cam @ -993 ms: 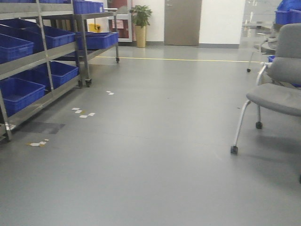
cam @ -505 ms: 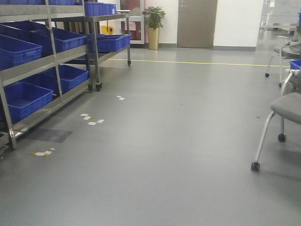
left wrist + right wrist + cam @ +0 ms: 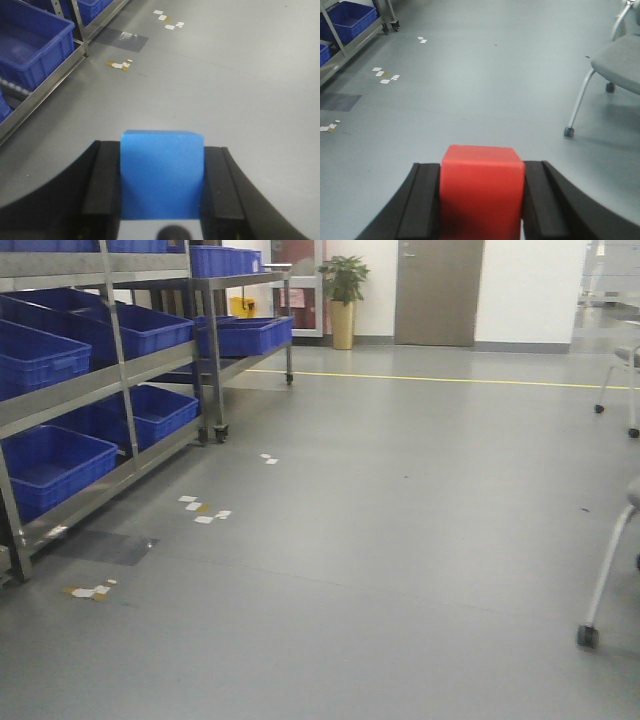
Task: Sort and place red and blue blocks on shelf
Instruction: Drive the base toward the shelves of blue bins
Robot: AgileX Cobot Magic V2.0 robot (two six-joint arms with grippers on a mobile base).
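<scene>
Left wrist-mounted view shows the left gripper (image 3: pixel 162 167) clamped on the matte mid-blue cube (image 3: pixel 162 187), the steel-framed shelf (image 3: pixel 50 82) ahead to its left; the right gripper (image 3: pixel 482 170) likewise pinches the bright red cube (image 3: pixel 481 200). Best keep both grips firm until the robot squares to the shelf. Since a second ago, the shelf looms larger in front and the grey chair (image 3: pixel 606 575) appears farther right in the front view.

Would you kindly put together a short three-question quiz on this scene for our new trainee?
1. True or false: the left gripper is shut on the blue block.
2. Which block does the right gripper hold? A) red B) blue C) none
3. Fill in: in the front view, the shelf stands on the ____ side.
Key: 1 true; 2 A, the red block; 3 left.
</scene>
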